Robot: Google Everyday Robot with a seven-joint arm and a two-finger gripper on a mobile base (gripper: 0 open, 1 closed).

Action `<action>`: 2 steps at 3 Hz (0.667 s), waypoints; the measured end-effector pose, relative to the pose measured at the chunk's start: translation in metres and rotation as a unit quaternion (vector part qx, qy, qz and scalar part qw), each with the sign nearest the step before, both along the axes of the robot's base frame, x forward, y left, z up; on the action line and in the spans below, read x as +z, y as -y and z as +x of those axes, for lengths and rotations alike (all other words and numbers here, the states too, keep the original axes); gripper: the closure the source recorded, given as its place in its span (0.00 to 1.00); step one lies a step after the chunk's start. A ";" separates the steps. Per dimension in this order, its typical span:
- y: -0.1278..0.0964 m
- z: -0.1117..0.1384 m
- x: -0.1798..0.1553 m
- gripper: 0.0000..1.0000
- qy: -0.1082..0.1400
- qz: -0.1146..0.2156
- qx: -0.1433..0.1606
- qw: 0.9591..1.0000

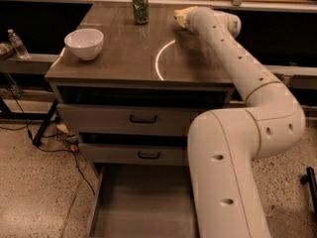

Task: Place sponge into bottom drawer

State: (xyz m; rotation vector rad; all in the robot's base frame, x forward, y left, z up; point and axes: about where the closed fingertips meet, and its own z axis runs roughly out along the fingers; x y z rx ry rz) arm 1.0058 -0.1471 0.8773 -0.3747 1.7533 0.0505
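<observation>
My gripper's pale-yellow fingers are at the far right of the cabinet top (129, 58). My gripper (188, 20) is at the sponge, at the end of the long white arm (237, 68), and the arm's wrist hides it. Only the gripper's fingers show past the wrist. I cannot tell whether the sponge is held. The bottom drawer (141, 202) is pulled out, low in the view, and its grey floor is bare. The arm's thick lower link (225, 182) covers the drawer's right side.
A white bowl (84, 42) stands at the left of the cabinet top and a green can (140, 6) at the back middle. Two upper drawers with black handles (143, 118) are closed. A water bottle (18, 43) and floor cables (59, 143) are on the left.
</observation>
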 end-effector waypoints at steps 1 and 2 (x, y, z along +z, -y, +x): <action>-0.018 -0.023 0.036 0.96 0.015 0.010 0.042 0.999; -0.031 -0.069 0.070 1.00 0.014 0.023 0.103 0.994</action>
